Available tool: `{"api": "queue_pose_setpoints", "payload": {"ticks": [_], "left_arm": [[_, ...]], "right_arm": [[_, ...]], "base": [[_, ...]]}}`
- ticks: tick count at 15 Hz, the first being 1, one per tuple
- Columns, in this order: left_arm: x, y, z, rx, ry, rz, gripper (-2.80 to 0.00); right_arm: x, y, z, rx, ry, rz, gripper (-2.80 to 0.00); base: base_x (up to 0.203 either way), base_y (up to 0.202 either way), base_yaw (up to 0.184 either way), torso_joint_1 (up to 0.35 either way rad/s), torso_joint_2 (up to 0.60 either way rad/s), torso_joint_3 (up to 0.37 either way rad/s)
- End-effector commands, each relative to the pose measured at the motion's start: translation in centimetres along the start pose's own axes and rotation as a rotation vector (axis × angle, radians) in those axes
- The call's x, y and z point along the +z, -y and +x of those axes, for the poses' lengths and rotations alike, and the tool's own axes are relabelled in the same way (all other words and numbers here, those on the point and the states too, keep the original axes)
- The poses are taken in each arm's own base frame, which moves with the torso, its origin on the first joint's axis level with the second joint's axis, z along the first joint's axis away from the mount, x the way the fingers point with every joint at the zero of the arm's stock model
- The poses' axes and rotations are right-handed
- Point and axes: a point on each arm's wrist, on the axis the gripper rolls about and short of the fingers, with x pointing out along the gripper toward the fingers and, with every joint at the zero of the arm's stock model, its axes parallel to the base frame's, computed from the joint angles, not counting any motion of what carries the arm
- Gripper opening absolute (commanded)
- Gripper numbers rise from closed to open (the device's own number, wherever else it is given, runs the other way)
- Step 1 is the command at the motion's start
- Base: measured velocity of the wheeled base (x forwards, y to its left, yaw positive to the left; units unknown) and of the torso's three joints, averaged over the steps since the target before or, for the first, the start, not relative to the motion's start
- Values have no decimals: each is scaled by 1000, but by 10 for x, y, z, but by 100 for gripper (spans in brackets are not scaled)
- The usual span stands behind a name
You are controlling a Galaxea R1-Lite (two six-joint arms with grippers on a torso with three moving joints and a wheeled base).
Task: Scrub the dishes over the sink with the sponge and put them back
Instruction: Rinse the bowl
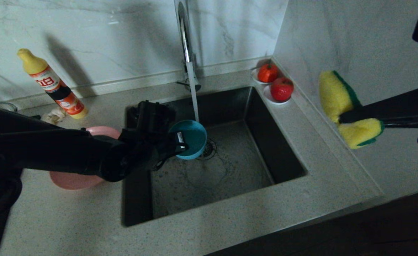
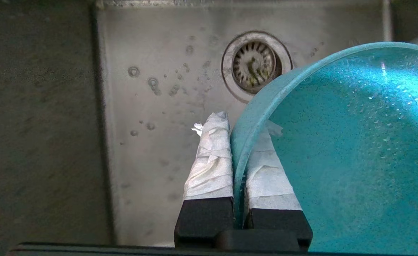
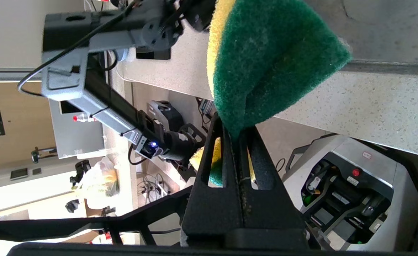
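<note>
Over the sink [image 1: 237, 153], my left gripper [image 1: 179, 140] is shut on the rim of the teal-blue bowl [image 1: 194, 138], which is held roughly upright under the running water. In the left wrist view the taped fingers [image 2: 212, 156] pinch the bowl [image 2: 354, 142] wall above the drain [image 2: 253, 64]. The pink plate [image 1: 73, 179] lies on the counter left of the sink, half hidden by my left arm. My right gripper [image 1: 344, 117] hangs above the counter right of the sink, shut on the folded yellow-and-green sponge [image 1: 333, 94], which also fills much of the right wrist view [image 3: 269, 60].
A chrome faucet [image 1: 185, 39] pours a thin stream [image 1: 194, 99] into the basin. Two white saucers with red fruit [image 1: 281, 89] stand at the sink's back right corner. A yellow-capped detergent bottle [image 1: 52, 85] leans at the back left, beside a crumpled cloth [image 1: 54, 115].
</note>
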Motion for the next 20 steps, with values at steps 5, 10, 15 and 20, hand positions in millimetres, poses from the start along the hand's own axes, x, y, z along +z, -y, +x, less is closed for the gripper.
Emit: {"api": "queue_pose_setpoints", "payload": {"ticks": [5,10,15,20], "left_arm": [[0,4,37,57,27,-82,-280],[7,3,37,70,16,-147,-280],[1,-2,30,78,-14,-143,-280],[-2,-5,27,82,-30,-145,-280]], "right_arm": [[-1,4,5,-4,-16,10,-280],[-1,3,3,-1,-10,7,-280],[-2,2,2,0,-8,6,-280],[-2,2,2,1,-8,7,-280]], "base": [[0,0,0,0,0,0],[0,0,0,0,0,0],[0,0,0,0,0,0],[0,0,0,0,0,0]]}}
